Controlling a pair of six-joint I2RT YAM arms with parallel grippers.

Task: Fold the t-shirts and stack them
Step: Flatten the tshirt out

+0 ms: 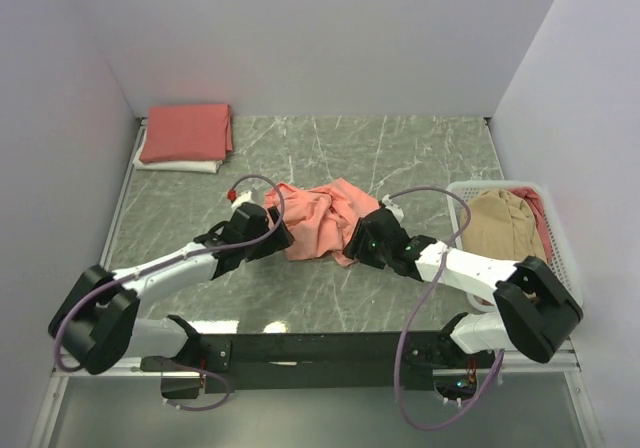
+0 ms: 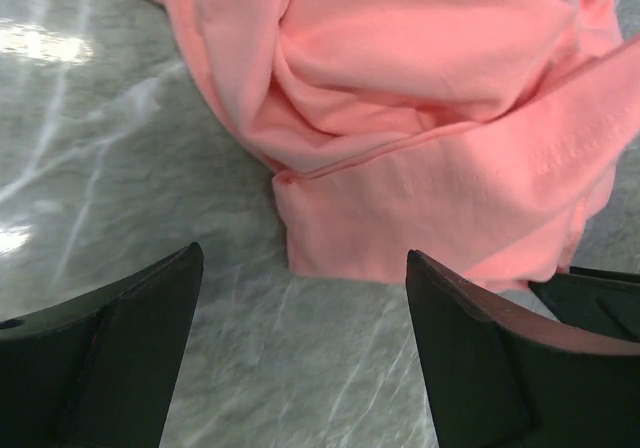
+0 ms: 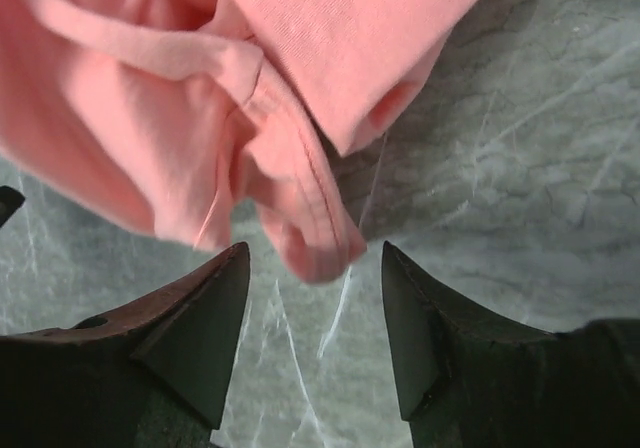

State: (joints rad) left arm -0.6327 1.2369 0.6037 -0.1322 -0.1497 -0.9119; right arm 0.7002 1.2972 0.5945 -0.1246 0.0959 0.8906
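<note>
We count one folded stack (image 1: 185, 136) as done. The pink shirt (image 1: 318, 218) lies crumpled between the left gripper (image 2: 305, 258) and the right gripper (image 3: 315, 253), whose jaws are apart and empty. A tan shirt (image 1: 503, 223) waits in the basket (image 1: 460, 208).

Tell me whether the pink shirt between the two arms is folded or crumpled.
Crumpled: the pink shirt lies bunched on the table with twisted, uneven creases.

the crumpled salmon-pink t-shirt (image 2: 420, 88) is soft, matt knitted cloth with a fine ribbed texture and stitched hems. the grey-green marble-patterned tabletop (image 2: 100, 168) is smooth and glossy, throwing back bright patches of glare. the wedge-shaped black fingers (image 2: 120, 348) of the left end effector (image 2: 302, 268) look like matt hard plastic.
</note>
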